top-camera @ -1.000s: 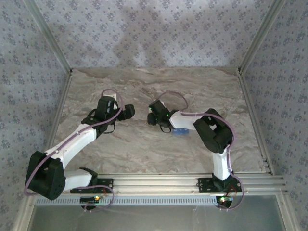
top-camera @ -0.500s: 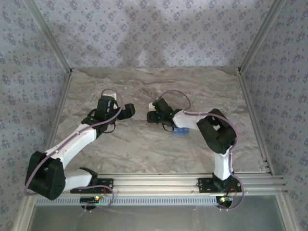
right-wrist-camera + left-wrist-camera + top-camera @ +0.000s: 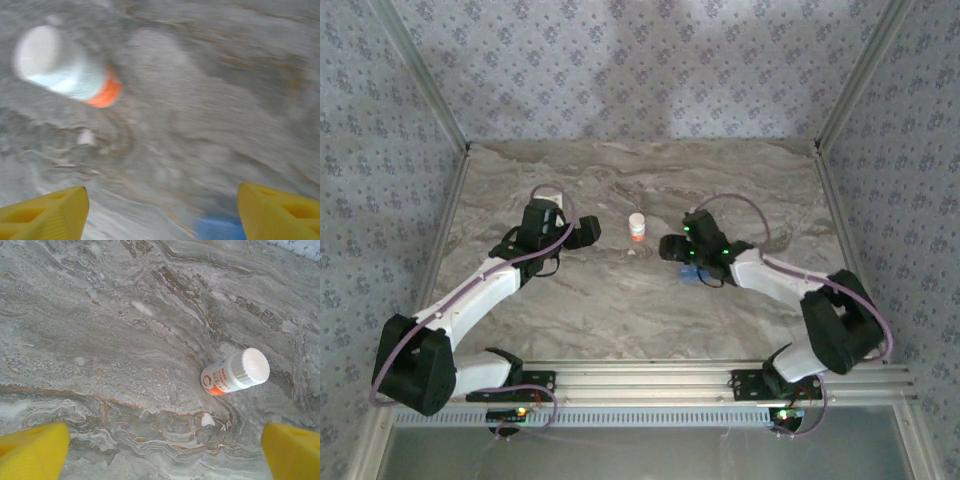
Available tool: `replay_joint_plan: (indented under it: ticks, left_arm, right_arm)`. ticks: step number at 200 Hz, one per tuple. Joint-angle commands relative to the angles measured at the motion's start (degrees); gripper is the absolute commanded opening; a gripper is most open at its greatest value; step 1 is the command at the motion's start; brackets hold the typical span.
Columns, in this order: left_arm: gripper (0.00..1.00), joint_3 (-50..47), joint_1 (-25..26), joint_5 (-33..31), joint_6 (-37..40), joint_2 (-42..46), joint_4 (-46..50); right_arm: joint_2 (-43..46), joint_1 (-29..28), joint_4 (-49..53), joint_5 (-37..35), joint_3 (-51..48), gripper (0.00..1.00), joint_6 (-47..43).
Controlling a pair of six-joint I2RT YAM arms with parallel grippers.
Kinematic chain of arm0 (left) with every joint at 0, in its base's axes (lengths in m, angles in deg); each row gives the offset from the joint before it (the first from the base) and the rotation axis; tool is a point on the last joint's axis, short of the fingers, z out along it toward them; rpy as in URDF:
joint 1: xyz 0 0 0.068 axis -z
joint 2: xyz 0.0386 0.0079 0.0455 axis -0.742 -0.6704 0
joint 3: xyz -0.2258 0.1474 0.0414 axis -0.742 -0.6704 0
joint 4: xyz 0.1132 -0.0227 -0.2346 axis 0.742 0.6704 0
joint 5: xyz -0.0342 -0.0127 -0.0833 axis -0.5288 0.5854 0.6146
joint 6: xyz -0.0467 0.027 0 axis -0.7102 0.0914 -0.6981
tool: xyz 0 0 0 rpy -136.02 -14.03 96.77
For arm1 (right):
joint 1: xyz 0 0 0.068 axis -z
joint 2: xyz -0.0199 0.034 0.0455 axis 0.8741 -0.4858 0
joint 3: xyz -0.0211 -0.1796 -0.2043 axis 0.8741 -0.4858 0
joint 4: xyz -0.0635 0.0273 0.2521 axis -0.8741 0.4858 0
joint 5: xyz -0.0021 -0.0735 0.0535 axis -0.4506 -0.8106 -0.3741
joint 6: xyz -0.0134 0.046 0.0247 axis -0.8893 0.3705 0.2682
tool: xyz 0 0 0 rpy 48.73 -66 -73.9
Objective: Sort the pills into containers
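Pill (image 3: 207,419) loose on desk (image 3: 100,315)
Top: pill box (image 3: 692,273) beside right jaws. L wrist: left jaws wide, empty; pill beside bottle (image 3: 235,372). R wrist (blurry): right jaws wide, empty. Pill prob light, slippery; pinch across sides.

White-and-orange bottle (image 3: 234,374), blue pill box (image 3: 692,274), yellow fingers (image 3: 32,452)

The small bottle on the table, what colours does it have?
The bottle is white and orange, clearest in left wrist view.
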Motion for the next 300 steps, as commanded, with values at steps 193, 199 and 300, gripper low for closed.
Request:
replay_joint_plan:
  ticks: [193,199,300]
  left_arm:
    - [0.98,1.7,0.9,0.6,-0.1,0.3,2.1]
    - [0.98,1.8,1.0,0.6,-0.2,0.2,2.1]
    - [0.98,0.9,1.8,0.7,-0.8,0.0,1.0]
  right_arm:
    - [1.1,21.8,-4.7,19.0,-10.6,0.86,2.8]
    - [0.9,21.2,-4.8,18.8,-10.5,0.85,3.0]
    - [-0.6,8.4,-6.3,15.1,-9.2,0.83,7.1]
